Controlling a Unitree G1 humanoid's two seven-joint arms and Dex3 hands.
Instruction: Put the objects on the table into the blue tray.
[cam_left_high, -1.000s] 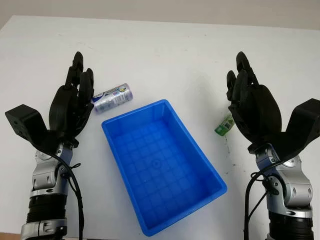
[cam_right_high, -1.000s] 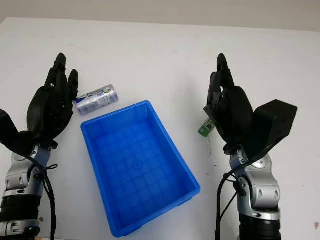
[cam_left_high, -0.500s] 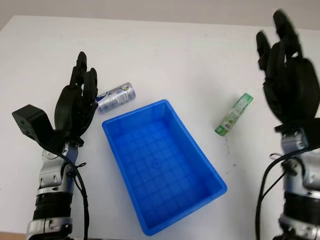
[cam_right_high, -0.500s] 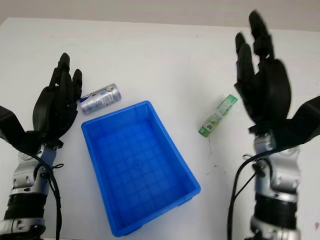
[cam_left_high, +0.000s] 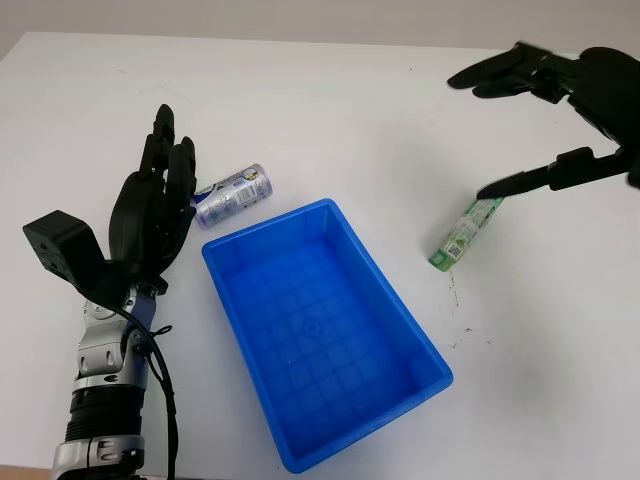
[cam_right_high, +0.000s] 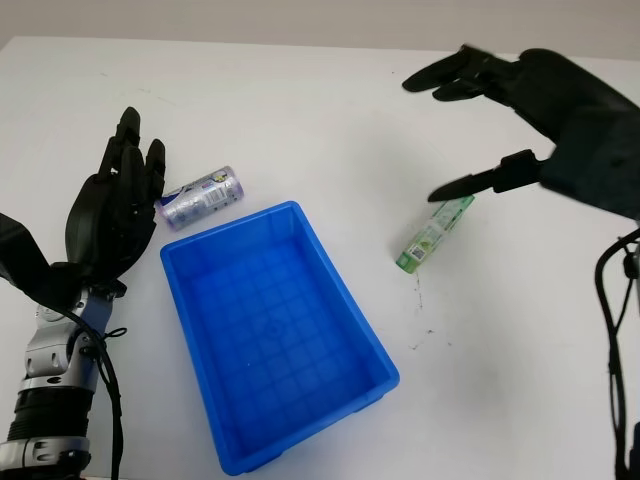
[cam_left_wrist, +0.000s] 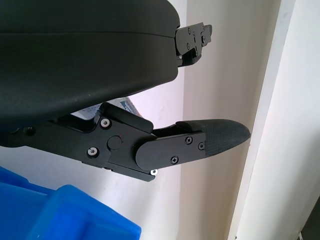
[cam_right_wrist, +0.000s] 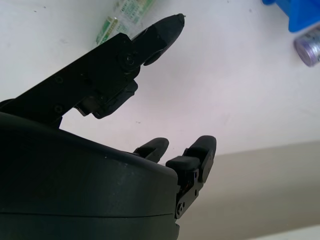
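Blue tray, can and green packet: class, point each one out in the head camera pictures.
blue tray (cam_left_high: 437, 366): left eye view, right-hand rim.
can (cam_left_high: 232, 194): left eye view, middle of its label.
green packet (cam_right_high: 429, 236): right eye view, middle of its face.

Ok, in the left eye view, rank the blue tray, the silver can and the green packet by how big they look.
1. blue tray, by far the largest.
2. silver can and green packet look about alike; I won't rank them.

Both hands are showing matte black shells with jointed, three-fingered builds. The left hand (cam_left_high: 148, 215) is sitting on a silver metal wrist with a ribbed black forearm collar and looping black cables. The right hand (cam_right_high: 560, 110) is carrying small screws along its finger links.
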